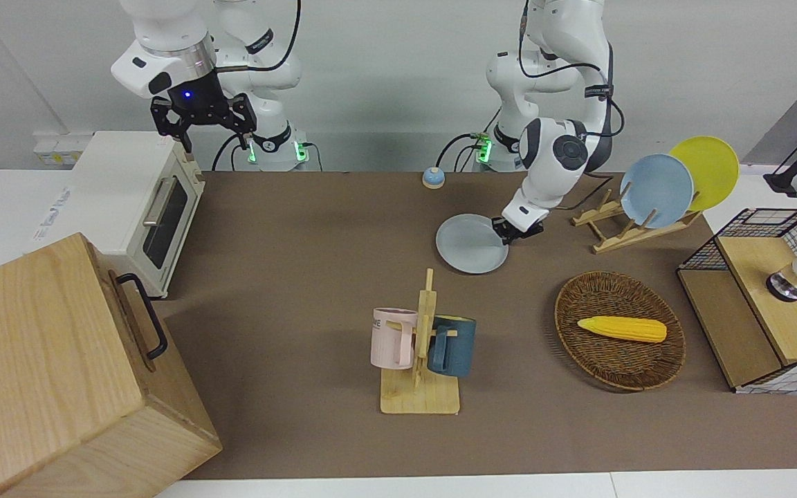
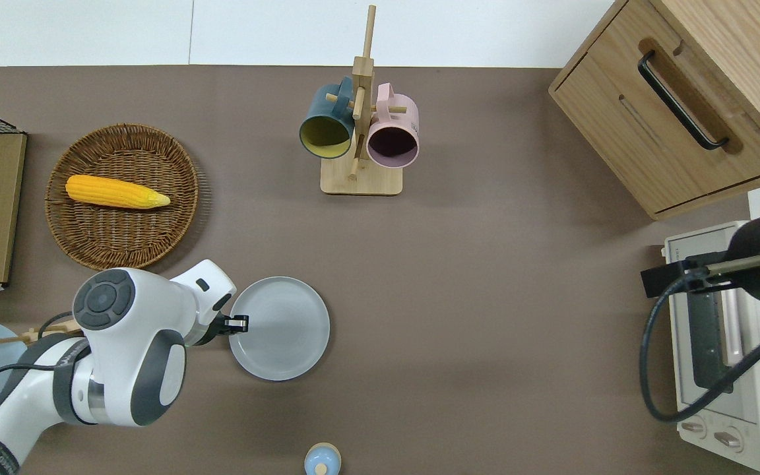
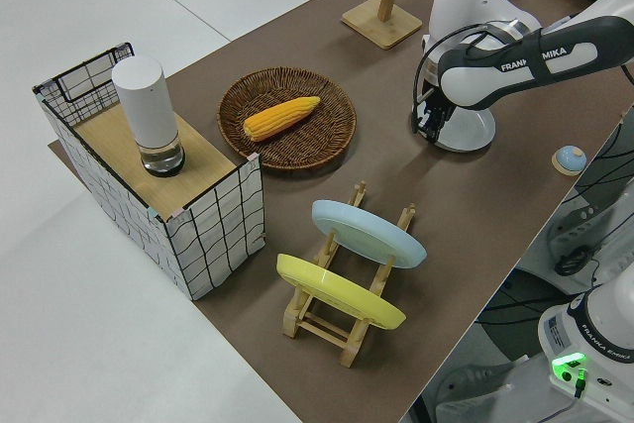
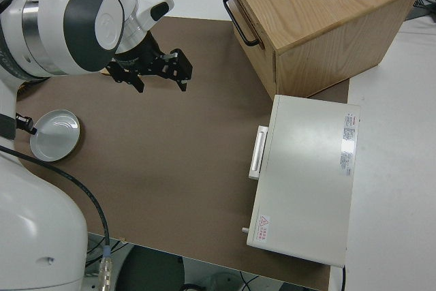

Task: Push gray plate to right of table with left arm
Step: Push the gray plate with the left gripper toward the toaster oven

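Note:
The gray plate lies flat on the brown table, about midway along it and nearer to the robots than the mug stand. It also shows in the overhead view and the right side view. My left gripper is shut, low at the table, holding the plate's rim on the side toward the left arm's end. The right arm is parked, its gripper open.
A wooden mug stand holds a pink and a dark blue mug. A wicker basket holds a corn cob. A rack holds a bluer plate and a yellow plate. A toaster oven, a wooden cabinet and a small bell are also there.

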Controlling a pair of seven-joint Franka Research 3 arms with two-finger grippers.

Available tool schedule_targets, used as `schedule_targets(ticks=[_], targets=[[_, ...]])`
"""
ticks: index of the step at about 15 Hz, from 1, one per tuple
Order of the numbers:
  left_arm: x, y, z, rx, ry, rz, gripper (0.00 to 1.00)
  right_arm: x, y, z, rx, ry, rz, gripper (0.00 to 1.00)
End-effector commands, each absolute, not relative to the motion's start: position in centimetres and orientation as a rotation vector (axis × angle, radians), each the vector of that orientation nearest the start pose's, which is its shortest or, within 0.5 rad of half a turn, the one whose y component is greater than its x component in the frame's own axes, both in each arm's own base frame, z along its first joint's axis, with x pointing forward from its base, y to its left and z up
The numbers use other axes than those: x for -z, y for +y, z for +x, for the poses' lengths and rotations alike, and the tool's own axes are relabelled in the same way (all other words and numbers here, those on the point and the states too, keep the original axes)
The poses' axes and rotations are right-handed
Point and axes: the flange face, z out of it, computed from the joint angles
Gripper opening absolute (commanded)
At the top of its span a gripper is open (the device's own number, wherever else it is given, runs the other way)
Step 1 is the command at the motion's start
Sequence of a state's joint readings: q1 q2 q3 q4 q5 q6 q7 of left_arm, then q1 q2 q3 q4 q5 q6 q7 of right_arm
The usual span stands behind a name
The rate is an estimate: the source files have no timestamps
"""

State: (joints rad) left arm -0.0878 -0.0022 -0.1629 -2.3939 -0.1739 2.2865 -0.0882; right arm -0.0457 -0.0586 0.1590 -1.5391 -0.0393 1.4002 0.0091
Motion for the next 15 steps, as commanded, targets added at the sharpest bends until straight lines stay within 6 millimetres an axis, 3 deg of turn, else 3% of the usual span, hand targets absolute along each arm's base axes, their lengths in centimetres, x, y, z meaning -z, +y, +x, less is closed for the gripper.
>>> schedule_targets(ticks=[1, 5, 10, 15], targets=[[-30.7, -16.1, 45.2, -0.193, 0.018, -3.257, 0.0, -65.9, 5.5, 51.1, -0.134, -0.164, -3.19, 0.996], [-30.2, -21.2, 43.9, -0.158, -0.027, -3.281, 0.0, -65.9, 5.5, 51.1, -0.134, -0.164, -3.19, 0.996], [-30.6, -25.3, 42.8, -0.15, -0.061, -3.305, 0.0, -65.9, 5.5, 51.1, -0.134, -0.164, -3.189, 0.996], [-29.6, -30.2, 41.7, -0.116, -0.113, -3.35, 0.0, -65.9, 5.5, 51.1, -0.134, -0.164, -3.189, 0.996]])
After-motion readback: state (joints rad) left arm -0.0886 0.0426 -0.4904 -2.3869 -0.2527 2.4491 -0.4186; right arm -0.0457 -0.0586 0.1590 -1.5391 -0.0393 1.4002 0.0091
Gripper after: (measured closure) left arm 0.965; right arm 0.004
